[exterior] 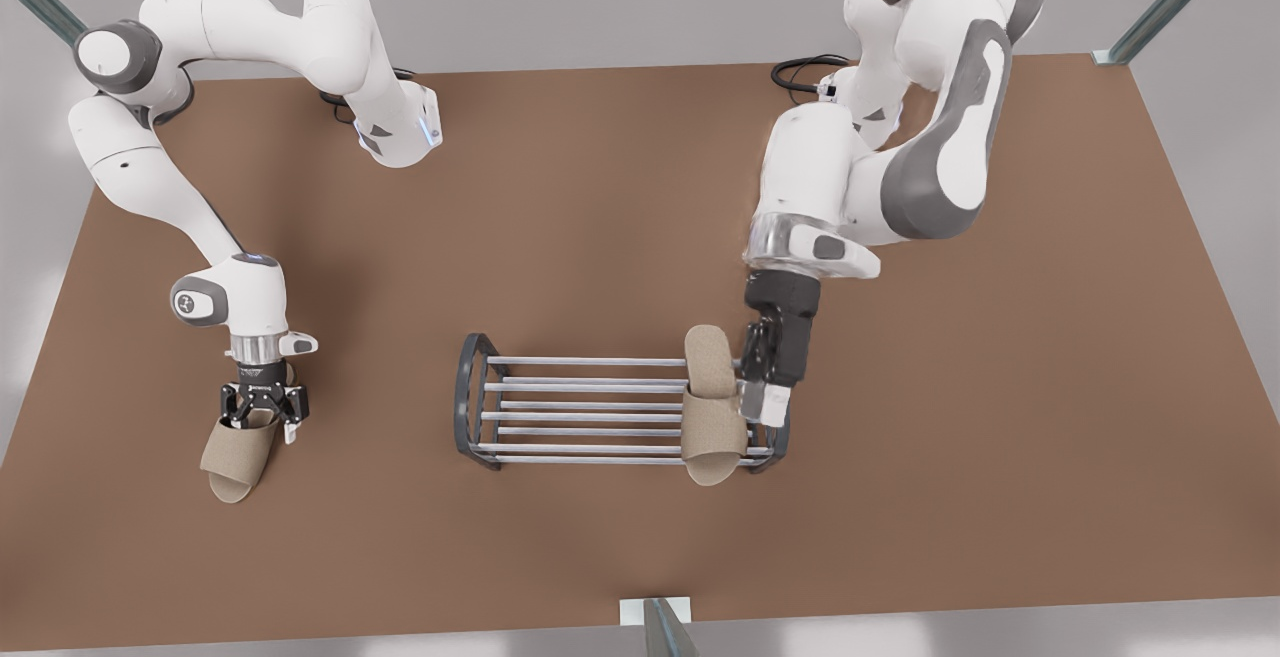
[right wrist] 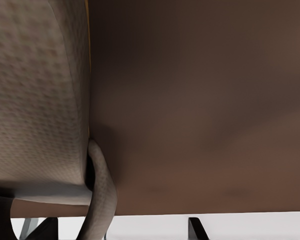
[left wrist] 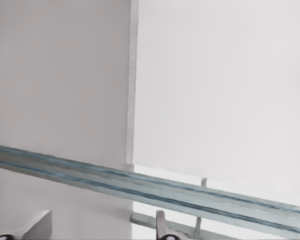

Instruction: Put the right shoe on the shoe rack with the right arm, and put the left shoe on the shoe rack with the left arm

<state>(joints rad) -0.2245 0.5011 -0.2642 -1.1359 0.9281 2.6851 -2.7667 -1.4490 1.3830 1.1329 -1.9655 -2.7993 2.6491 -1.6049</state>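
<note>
The low rack of silver-grey bars between dark arched end frames [exterior: 590, 405] carries one beige fabric open-toe slide slipper, the left shoe [exterior: 713, 417], across its bars at the front view's right end. The left gripper [exterior: 757, 392] sits just beside that slipper, fingers [left wrist: 161, 227] spread and holding nothing. On the brown table [exterior: 950, 437], at the front view's left, the right gripper [exterior: 262, 415] is clamped on the heel end of the matching right shoe [exterior: 238, 457].

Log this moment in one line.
right gripper: shut on right shoe, away from shoe rack | left gripper: open, beside left shoe | left shoe: on shoe rack
</note>
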